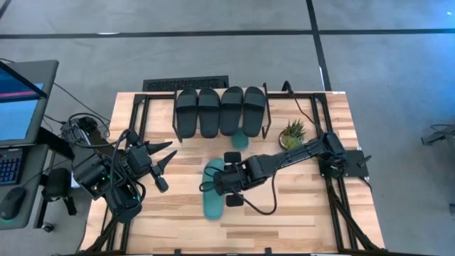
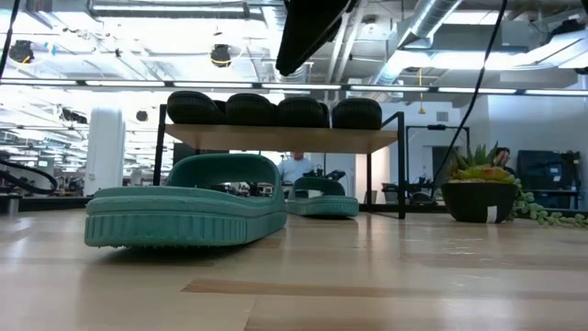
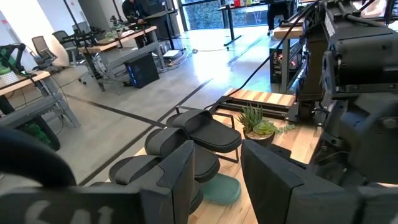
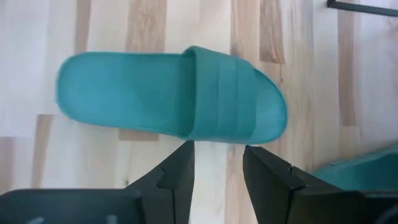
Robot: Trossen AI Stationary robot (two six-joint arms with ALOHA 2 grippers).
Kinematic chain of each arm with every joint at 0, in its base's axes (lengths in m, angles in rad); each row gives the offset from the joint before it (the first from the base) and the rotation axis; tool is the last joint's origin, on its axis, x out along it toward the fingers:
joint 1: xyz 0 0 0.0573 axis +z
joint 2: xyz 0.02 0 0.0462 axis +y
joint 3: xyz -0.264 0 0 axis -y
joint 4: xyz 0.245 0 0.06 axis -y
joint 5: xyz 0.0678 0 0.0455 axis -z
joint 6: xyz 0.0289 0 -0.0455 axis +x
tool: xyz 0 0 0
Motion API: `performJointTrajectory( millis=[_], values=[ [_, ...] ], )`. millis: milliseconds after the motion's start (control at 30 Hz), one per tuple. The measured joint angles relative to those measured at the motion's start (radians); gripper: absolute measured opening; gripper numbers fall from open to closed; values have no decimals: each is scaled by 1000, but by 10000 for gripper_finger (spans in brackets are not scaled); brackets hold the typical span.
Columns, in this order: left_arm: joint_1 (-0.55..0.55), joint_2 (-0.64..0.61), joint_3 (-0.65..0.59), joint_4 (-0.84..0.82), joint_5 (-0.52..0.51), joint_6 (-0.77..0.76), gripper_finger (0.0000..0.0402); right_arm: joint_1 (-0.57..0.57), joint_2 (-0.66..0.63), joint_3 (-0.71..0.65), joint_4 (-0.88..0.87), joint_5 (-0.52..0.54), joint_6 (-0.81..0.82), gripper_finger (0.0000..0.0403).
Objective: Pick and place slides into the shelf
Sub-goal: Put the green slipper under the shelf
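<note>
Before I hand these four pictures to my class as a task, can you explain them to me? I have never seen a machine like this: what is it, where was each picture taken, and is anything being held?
It is a robot with two dark arms at a wooden table.

One picture looks straight down from above. One looks level across the tabletop. The other two come from a camera on each arm's wrist.

Four black slides sit in a row on top of a low shelf. One teal slide lies partly under the shelf; another teal slide lies out on the table. A small potted plant stands nearby.

The right gripper hovers over that nearer teal slide, fingers open, holding nothing. The left gripper waits at the side, also open and empty.
</note>
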State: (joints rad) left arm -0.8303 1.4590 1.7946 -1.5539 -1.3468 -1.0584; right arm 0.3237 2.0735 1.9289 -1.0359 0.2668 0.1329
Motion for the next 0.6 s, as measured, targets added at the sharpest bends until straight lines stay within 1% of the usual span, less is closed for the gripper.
performJointTrajectory(
  millis=[300,467,600],
  values=[
    [0,0,0,1,10,0,122,30,0,0,29,0,-6,122],
    [0,0,0,1,42,-1,122,49,5,0,66,7,-8,121],
    [0,0,0,1,60,0,122,66,42,1,101,68,-2,121]
  ],
)
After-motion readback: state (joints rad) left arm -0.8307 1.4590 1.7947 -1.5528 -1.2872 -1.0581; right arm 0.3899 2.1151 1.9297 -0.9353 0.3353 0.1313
